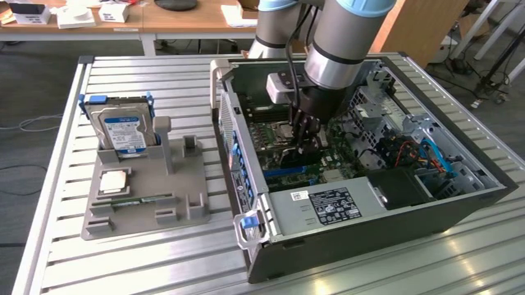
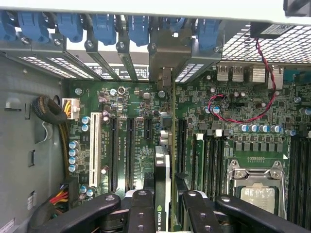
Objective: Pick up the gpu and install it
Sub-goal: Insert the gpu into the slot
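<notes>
— Status?
— My gripper (image 2: pixel 165 206) is partway closed, its black fingers (image 2: pixel 140 208) clamped on either side of the gpu (image 2: pixel 163 165). I hold the card on edge, directly above the motherboard (image 2: pixel 146 104).
— Where along the motherboard?
— Over the black expansion slots (image 2: pixel 130 145). The white slot (image 2: pixel 95 150) is off to one side of the card and the processor socket (image 2: pixel 257 187) to the other. The card's metal bracket (image 2: pixel 165 56) reaches the motherboard's rear edge, at the row of blue clips (image 2: pixel 104 26). Whether its connector has entered a slot, I cannot tell.
— And beyond the motherboard?
— It lies in the open computer case (image 1: pixel 361 227), next to a labelled metal box (image 1: pixel 328 206). Outside the case, to the exterior view's left of the motherboard, a grey holder (image 1: pixel 147 196) sits on the slatted table (image 1: pixel 123 264). It carries a hard drive (image 1: pixel 123 132) standing upright and a processor chip (image 1: pixel 112 179) lying flat.
</notes>
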Tool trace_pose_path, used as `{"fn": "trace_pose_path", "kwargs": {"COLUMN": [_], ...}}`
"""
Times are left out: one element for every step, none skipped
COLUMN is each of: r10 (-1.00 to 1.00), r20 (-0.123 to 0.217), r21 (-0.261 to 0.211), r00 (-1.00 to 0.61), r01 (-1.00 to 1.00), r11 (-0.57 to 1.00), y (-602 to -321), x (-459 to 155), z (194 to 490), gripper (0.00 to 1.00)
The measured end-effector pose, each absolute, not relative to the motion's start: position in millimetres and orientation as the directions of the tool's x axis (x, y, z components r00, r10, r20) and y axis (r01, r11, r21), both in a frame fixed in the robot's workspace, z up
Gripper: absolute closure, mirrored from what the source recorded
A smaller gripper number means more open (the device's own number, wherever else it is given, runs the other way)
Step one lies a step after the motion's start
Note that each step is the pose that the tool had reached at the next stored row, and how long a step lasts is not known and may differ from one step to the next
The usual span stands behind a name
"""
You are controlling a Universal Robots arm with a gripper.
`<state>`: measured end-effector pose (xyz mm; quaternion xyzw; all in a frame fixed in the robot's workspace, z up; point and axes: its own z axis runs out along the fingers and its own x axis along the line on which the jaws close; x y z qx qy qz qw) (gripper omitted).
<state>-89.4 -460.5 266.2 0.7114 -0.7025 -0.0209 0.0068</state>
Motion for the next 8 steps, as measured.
{"fn": "trace_pose_path", "kwargs": {"r10": [-1.0, -1.0, -1.0, -1.0, -1.0, -1.0, -1.0, -1.0], "r20": [-0.02, -0.02, -0.021, -0.021, -0.02, -0.021, -0.021, -0.02], "r21": [0.039, 0.039, 0.039, 0.039, 0.039, 0.039, 0.039, 0.039], "r00": [0.012, 0.012, 0.012, 0.012, 0.012, 0.012, 0.012, 0.012], "r01": [-0.999, -0.999, -0.999, -0.999, -0.999, -0.999, -0.999, -0.999], "r11": [-0.013, -0.013, -0.013, -0.013, -0.013, -0.013, -0.013, -0.013], "y": [-460.5, -460.5, -460.5, -460.5, -460.5, -460.5, -460.5, -460.5], "x": [-89.4, -89.4, -89.4, -89.4, -89.4, -89.4, -89.4, -89.4], "z": [266.3, 266.6, 266.6, 266.6, 266.6, 266.6, 266.6, 266.7], "gripper": [0.73, 0.73, 0.73, 0.73, 0.73, 0.73, 0.73, 0.73]}}
